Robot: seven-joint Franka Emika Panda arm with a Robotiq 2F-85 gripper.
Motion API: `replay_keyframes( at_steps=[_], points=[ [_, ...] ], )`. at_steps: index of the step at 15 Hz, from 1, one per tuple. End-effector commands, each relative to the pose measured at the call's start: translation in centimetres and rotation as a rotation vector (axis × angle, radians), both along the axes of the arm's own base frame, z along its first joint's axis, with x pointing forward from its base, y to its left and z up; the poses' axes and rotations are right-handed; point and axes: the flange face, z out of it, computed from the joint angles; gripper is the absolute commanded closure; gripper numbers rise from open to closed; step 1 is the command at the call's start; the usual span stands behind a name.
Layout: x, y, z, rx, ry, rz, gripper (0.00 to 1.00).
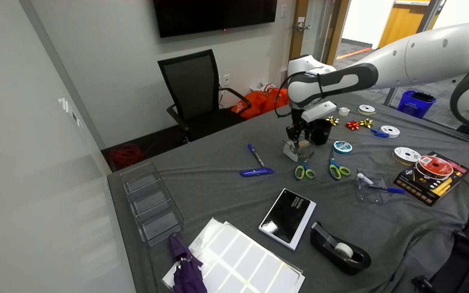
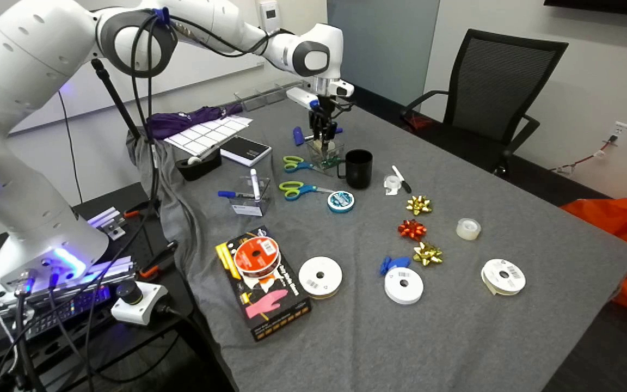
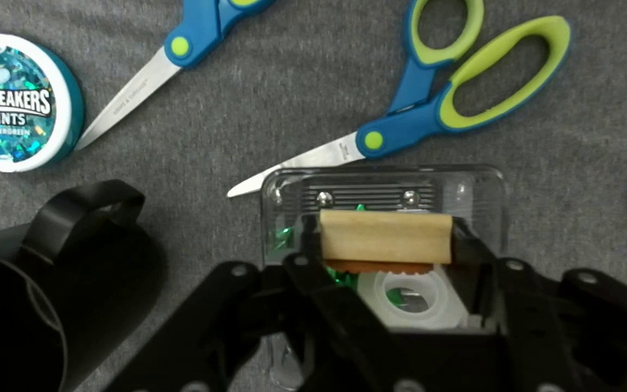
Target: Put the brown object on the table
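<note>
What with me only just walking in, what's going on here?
A robot arm has its gripper closed on a brown block at a clear bin on the table. Some tape lies in the bin and a mug stands beside it. The block is not yet on the table itself; whether it is clear of the bin, I can't tell.

Grey-draped table; on it black mug, round mint container, tape dispenser, red bow.

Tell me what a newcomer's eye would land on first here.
Probably the big white arm, stretched over the grey table. Next, the brown block held in the gripper, at the clear box in the wrist view. Then likely the red bow between two gold ones, in both exterior views.
</note>
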Motion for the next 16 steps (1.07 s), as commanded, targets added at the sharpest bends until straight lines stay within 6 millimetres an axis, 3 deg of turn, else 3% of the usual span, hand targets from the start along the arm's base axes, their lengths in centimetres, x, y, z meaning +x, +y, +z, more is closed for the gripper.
replay_keyframes(
  at_steps=[1, 6, 10, 13, 16],
  points=[
    [-0.9, 0.0, 2.5, 0.077, 0.029, -0.008, 0.68],
    [-1.4, -0.9, 7.0, 0.167, 0.056, 0.021, 0.68],
    [-2.8, -3.7, 11.3, 0.223, 0.105, 0.112, 0.68],
    [-4.2, -6.2, 12.4, 0.212, 0.170, 0.197, 0.68],
    [-5.3, -8.9, 11.7, 0.187, 0.211, 0.286, 0.68]
  ],
)
